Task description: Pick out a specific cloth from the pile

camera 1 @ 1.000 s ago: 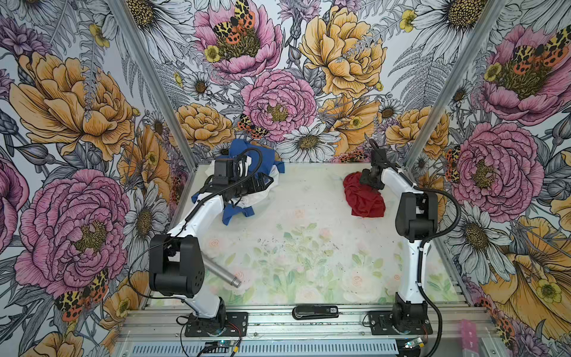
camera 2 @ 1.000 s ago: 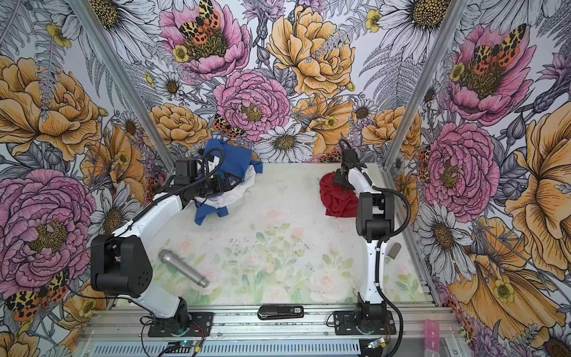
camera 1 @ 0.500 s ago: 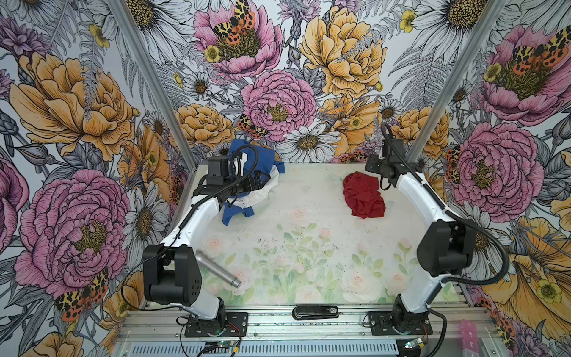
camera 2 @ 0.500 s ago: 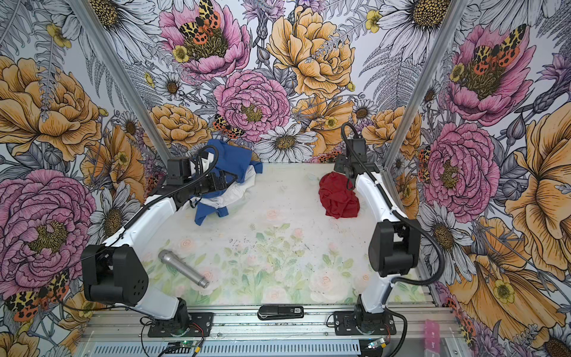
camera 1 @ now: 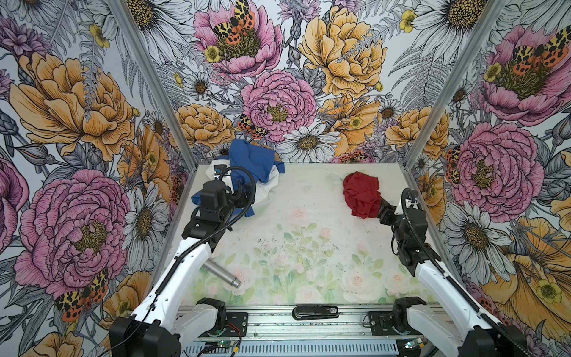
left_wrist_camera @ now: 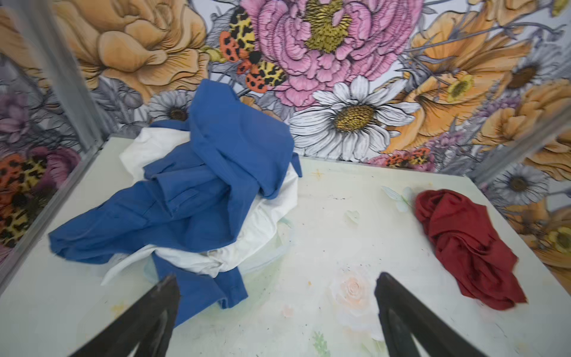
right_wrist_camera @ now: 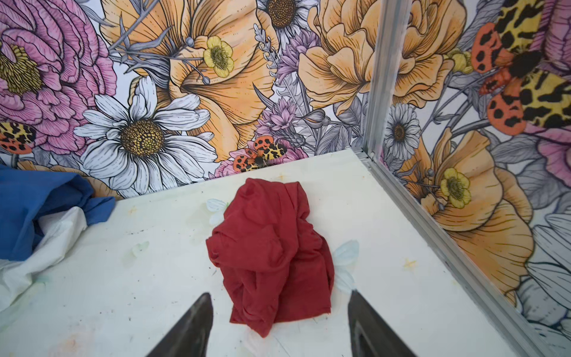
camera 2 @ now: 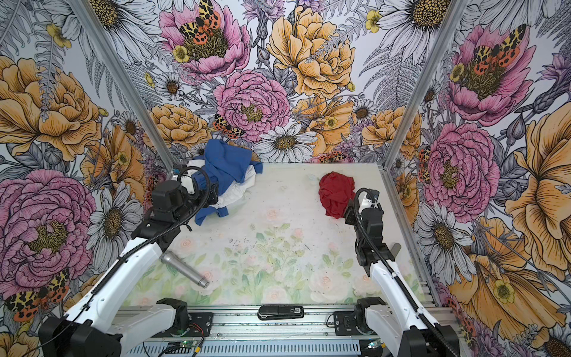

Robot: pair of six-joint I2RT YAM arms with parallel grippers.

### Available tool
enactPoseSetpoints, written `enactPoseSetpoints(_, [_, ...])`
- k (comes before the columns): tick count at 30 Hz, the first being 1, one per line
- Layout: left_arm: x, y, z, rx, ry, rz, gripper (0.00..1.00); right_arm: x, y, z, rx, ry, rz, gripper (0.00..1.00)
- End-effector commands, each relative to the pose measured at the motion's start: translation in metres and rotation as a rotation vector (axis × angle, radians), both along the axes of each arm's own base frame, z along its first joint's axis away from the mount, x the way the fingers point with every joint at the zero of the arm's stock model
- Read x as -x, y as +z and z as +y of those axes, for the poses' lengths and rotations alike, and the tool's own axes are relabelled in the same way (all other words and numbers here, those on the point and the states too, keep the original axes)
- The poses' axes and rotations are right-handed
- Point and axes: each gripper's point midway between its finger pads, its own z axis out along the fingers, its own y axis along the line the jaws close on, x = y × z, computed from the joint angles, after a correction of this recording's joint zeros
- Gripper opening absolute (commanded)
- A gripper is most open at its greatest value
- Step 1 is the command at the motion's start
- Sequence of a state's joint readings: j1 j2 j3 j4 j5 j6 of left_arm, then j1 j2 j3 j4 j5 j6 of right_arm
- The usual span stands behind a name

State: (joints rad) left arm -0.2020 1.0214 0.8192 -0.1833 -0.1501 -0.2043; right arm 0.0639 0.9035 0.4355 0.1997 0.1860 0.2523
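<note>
We see the pale flower-printed table [camera 1: 296, 222] filling the floor of the walled cell. The pile [camera 1: 250, 160], royal-blue cloth rumpled over white, sits in the far left corner against the back wall in both top views [camera 2: 227, 163]. The left claw [left_wrist_camera: 278, 276] hovers just in front of it with its jaws spread wide and nothing between them. In the left wrist view the pile [left_wrist_camera: 210, 173] lies ahead of the claw and off to one side, and its lowest blue flap comes close beside one fingertip [left_wrist_camera: 171, 281]; we cannot tell whether they touch.

The red cloth [camera 1: 361, 193] lies crumpled by itself on the far right of the table, well apart from the pile. The right claw [right_wrist_camera: 280, 293] is held high on its near side with the jaws parted. The red cloth [right_wrist_camera: 272, 247] lies beyond the tips, not between them, with table showing on both sides.

A grey metal cylinder [camera 1: 222, 273] lies on the table beside the left arm.
</note>
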Motion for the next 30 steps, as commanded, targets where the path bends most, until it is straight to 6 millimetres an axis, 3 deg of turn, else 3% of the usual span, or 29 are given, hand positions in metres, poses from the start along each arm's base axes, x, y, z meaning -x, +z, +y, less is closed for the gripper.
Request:
enactPoseSetpoints(1, [0.013, -0.024, 0.057, -0.07, 0.3, -0.086, 0.99, 0.009, 0.008, -0.019, 0.07, -0.075, -0.091, 0.69])
enactPoseSetpoints(3, [0.024, -0.037, 0.079, -0.159, 0.395, -0.153, 0.99, 0.014, -0.009, -0.027, 0.086, -0.1, -0.051, 0.69])
enactPoseSetpoints(6, [0.031, -0.052, 0.091, -0.203, 0.426, -0.264, 0.99, 0.012, -0.03, -0.028, 0.089, -0.084, -0.004, 0.69])
enactPoseSetpoints(11, [0.005, -0.1, 0.09, -0.21, 0.341, -0.246, 0.99, 0.003, -0.061, -0.026, 0.074, -0.067, 0.033, 0.69])
enactPoseSetpoints(15, [-0.015, -0.125, 0.078, -0.22, 0.256, -0.281, 0.99, -0.007, -0.057, -0.023, 0.056, -0.048, -0.019, 0.69])
enactPoseSetpoints(18, [-0.023, -0.133, 0.081, -0.213, 0.255, -0.181, 0.99, -0.015, -0.055, -0.025, 0.052, -0.057, -0.052, 0.69])
enactPoseSetpoints(25, [-0.024, -0.13, 0.082, -0.213, 0.268, -0.209, 0.99, -0.031, -0.05, -0.024, 0.116, -0.034, -0.082, 0.69])
enactPoseSetpoints(28, [-0.029, -0.132, 0.08, -0.221, 0.258, -0.19, 0.99, -0.028, -0.06, -0.036, 0.112, -0.096, -0.134, 0.7])
enactPoseSetpoints(30, [-0.036, -0.134, 0.08, -0.228, 0.255, -0.155, 0.99, -0.033, -0.069, -0.033, 0.12, -0.068, -0.169, 0.71])
